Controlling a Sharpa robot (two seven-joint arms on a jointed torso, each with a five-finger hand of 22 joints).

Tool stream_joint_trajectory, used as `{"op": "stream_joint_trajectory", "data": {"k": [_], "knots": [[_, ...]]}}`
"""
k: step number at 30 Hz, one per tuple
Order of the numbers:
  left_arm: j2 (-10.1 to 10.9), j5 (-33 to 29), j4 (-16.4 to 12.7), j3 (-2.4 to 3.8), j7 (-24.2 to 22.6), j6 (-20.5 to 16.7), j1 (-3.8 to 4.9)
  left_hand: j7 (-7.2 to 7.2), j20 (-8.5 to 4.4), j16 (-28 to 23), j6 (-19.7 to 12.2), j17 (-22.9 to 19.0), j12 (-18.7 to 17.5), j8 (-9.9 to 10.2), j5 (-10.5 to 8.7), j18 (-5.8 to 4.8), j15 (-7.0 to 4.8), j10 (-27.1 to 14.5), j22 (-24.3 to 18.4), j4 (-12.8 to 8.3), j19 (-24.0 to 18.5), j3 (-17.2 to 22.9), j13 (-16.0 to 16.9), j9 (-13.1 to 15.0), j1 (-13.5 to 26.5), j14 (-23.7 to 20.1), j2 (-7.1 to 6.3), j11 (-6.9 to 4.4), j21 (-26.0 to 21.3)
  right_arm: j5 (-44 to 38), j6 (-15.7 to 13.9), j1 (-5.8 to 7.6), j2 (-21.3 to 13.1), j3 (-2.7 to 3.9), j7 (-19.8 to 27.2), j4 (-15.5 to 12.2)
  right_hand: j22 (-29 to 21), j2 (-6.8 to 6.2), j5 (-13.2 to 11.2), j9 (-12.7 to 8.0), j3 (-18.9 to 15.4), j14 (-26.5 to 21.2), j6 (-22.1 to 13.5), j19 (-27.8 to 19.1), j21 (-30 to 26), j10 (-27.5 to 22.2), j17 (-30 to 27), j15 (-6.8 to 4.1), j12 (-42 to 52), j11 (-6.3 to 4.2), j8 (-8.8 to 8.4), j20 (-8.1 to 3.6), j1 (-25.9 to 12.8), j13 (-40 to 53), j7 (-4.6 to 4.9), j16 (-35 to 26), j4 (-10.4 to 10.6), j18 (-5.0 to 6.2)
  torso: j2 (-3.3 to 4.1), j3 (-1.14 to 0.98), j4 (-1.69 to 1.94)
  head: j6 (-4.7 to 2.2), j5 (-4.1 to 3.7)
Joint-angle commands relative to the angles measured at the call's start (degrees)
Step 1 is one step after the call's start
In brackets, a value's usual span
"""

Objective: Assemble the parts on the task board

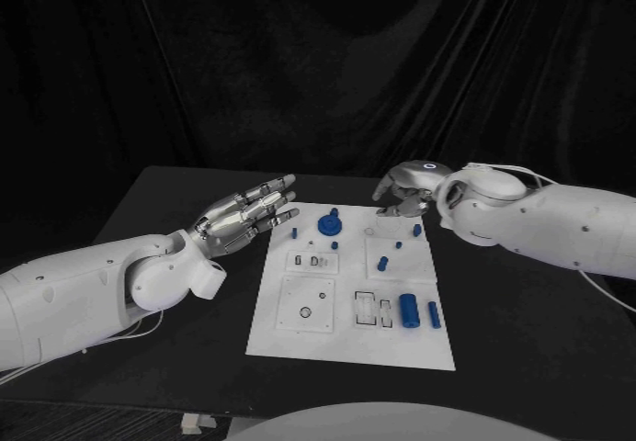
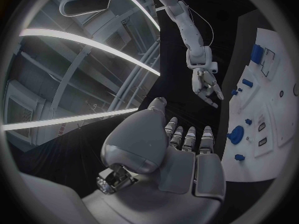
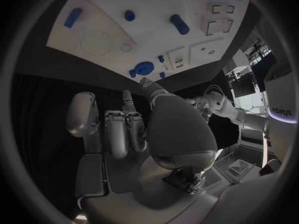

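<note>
Black curtains behind, and a black desk [image 1: 173, 276] with the white task board [image 1: 347, 342] lying flat at its middle. Small blue parts [image 1: 413, 311] are scattered across the board, some lying down, some standing, with a round blue piece [image 1: 329, 223] near the far edge. The left hand [image 1: 246, 219] hovers just off the board's far-left corner, fingers stretched and apart, holding nothing. The right hand [image 1: 404, 188] hangs over the far-right edge, fingers curled downward; whether it grips anything cannot be told.
</note>
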State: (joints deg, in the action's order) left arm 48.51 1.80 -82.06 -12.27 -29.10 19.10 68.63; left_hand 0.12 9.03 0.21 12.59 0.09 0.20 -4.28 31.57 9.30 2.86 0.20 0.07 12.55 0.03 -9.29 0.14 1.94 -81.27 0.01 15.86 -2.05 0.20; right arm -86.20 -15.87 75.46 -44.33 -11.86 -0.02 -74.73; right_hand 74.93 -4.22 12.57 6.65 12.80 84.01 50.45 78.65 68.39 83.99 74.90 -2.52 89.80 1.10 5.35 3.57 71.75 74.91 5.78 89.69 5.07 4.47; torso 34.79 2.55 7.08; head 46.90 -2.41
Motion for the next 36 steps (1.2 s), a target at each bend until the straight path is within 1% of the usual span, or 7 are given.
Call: {"op": "stream_joint_trajectory", "data": {"k": [1,6,8,14,19,25,36], "knots": [[0.0,-0.1,-0.1,0.06,-0.4,0.1,-0.17,0.19,0.47,-0.2,0.1,-0.1,0.1,-0.2,0.30,0.88,0.36,0.0,-0.1,-0.4,0.0,0.0,0.0,0.1,-0.4,0.0,0.11,0.33,-0.2,0.9,-2.5,0.74,-3.9,-0.02,-2.8,-4.6,4.5,-0.19,-1.0,-0.1,-0.4,6.0,-0.6,0.5,0.5,6.0,15.1,-0.46,0.2,-0.64,-0.39,-0.08,-0.2,15.1,-0.09,0.3,0.2,0.50,-0.17,0.07,-0.22,0.09,0.00],[0.1,-0.1,-0.1,0.06,-0.4,0.2,-0.36,0.19,0.47,-0.2,0.1,-0.1,0.1,-0.2,0.30,0.88,0.36,0.0,-0.1,-0.4,0.0,0.0,0.0,0.1,-0.4,0.0,0.11,0.33,-0.2,1.0,-2.3,1.15,-9.1,-0.05,-3.6,-8.1,5.2,-0.31,-3.3,-0.3,-1.5,6.0,-2.1,1.1,1.3,6.0,15.1,-0.78,0.2,-0.97,-1.33,-0.40,0.0,15.1,-0.44,0.3,0.9,0.29,-0.53,0.18,-0.48,0.35,-0.09],[0.2,-0.1,-0.1,0.06,-0.4,0.2,-0.52,0.19,0.47,-0.2,0.1,-0.1,0.1,-0.2,0.30,0.88,0.36,0.0,-0.1,-0.4,0.0,0.0,0.0,0.1,-0.4,0.0,0.11,0.33,-0.2,1.0,-2.3,0.64,-11.2,-0.06,-3.9,-8.8,5.4,-0.38,-3.5,-0.6,-1.9,6.0,-3.2,1.3,1.5,6.0,15.1,-0.91,0.2,-1.15,-1.67,-0.52,0.3,15.1,-0.67,0.3,1.0,0.24,-0.69,0.23,-0.70,0.50,-0.08],[0.2,-0.1,-0.1,0.06,-0.4,0.2,-0.81,0.17,0.47,-0.2,0.1,-0.1,0.1,-0.2,0.32,0.88,0.35,0.0,-0.1,-0.5,0.0,0.1,0.0,0.1,-0.4,0.0,0.08,0.31,-0.2,1.1,-3.0,-1.27,-13.5,-0.08,-4.1,-8.1,5.6,-0.44,-3.4,-0.9,-2.1,6.0,-4.3,1.4,1.5,6.0,15.1,-1.12,0.2,-1.40,-1.76,-0.68,0.8,15.1,-0.98,0.3,1.1,0.23,-0.72,0.24,-0.78,0.59,-0.23],[0.1,-0.1,0.0,0.06,-0.4,0.2,-1.07,0.17,0.47,-0.2,0.1,-0.1,0.1,-0.2,0.32,0.88,0.35,0.0,-0.1,-0.5,0.0,0.1,0.0,0.1,-0.4,0.0,0.08,0.31,-0.2,1.0,-3.3,-3.09,-13.4,-0.09,-3.8,-5.6,5.6,-0.52,-3.4,-1.1,-2.3,6.0,-5.1,1.3,1.4,6.0,15.1,-1.30,0.2,-1.65,-1.75,-0.83,1.4,15.1,-1.29,0.3,1.1,0.27,-0.74,0.27,-1.01,0.56,-0.25],[0.2,-0.1,-0.1,0.06,-0.5,0.3,-1.33,0.15,0.47,-0.2,0.1,-0.1,0.1,-0.2,0.35,0.88,0.35,0.0,-0.1,-0.6,0.0,0.1,0.0,0.1,-0.4,0.0,0.07,0.31,-0.2,1.0,-4.3,-4.66,-12.4,-0.09,-3.1,-2.8,5.6,-0.60,-3.3,-1.3,-2.3,5.9,-5.8,1.2,1.1,6.0,14.7,-1.42,0.2,-1.74,-1.72,-0.97,2.2,15.1,-1.33,-0.1,0.9,0.31,-0.66,0.12,-1.30,0.49,0.24],[0.4,-0.1,-0.1,0.06,-0.5,0.3,-1.79,0.14,0.47,-0.2,0.1,-0.1,0.1,-0.3,0.39,0.89,0.36,0.0,-0.1,-0.6,0.0,0.1,0.0,0.1,-0.4,0.0,0.07,0.30,-0.2,1.1,-5.9,-6.41,-9.3,-0.09,-1.4,1.3,5.4,-0.57,-3.3,-1.4,-2.4,5.4,-5.9,1.1,0.8,6.0,13.4,-1.47,0.2,-1.75,-1.66,-1.02,2.4,15.1,-1.25,-1.6,1.0,0.38,-0.81,0.16,-1.00,0.59,-0.21]]}}
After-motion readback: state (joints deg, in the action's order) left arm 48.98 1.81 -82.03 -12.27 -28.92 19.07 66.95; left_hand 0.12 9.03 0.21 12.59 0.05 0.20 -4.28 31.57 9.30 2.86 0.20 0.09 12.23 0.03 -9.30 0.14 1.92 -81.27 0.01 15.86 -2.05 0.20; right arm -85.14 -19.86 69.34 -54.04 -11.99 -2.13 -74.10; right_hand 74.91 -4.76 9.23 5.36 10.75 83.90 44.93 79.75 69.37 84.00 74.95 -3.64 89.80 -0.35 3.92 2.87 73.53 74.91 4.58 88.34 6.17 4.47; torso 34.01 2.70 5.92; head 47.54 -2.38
